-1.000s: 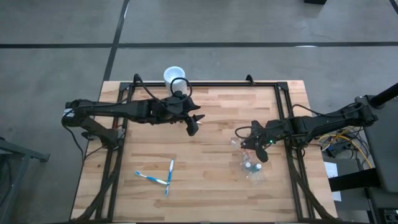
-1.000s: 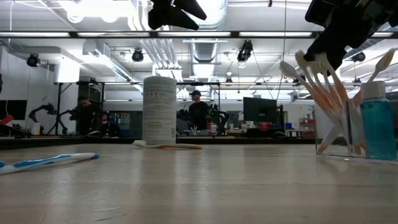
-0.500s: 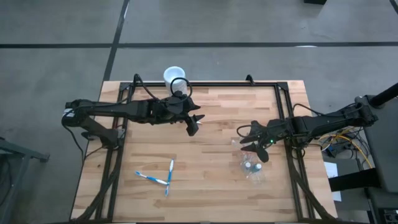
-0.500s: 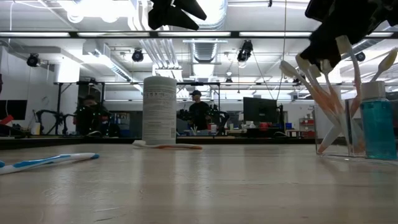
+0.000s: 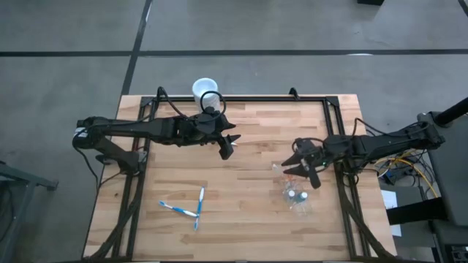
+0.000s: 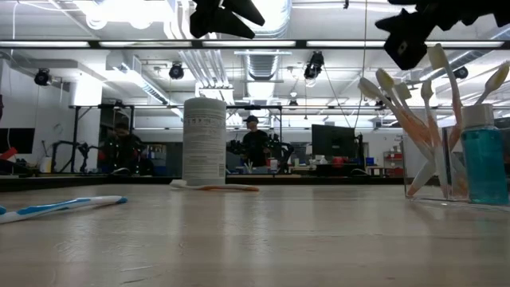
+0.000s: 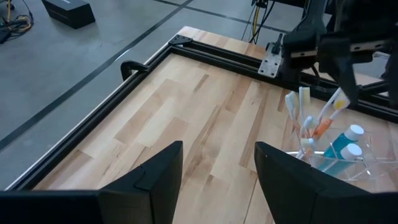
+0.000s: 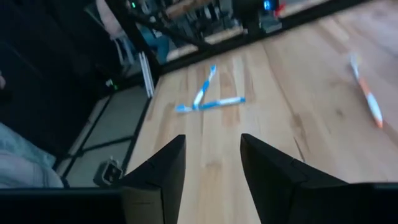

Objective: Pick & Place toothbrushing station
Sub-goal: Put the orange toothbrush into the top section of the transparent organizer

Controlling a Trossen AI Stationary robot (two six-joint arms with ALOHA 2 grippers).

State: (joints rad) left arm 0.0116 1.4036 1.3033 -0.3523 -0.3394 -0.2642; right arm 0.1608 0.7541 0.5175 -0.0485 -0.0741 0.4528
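With fingers spread and empty, the right end effector (image 5: 304,164) at the counter's three o'clock should keep rising and draw back from the clear plastic toothbrush cup (image 5: 286,171), avoiding the bristles.

Wooden table (image 5: 248,212) of pale butcher-block planks, bordered by a black metal frame (image 5: 270,98) along its far edge and sides. A white opaque cup (image 5: 205,88) stands at the far edge, open end up; seen level across the tabletop it appears as a tall printed cylinder (image 6: 204,141). Grey concrete floor (image 5: 66,44) with dark seam lines surrounds the table. In the room beyond, a person (image 6: 255,144) stands among monitors and equipment under ceiling lights.
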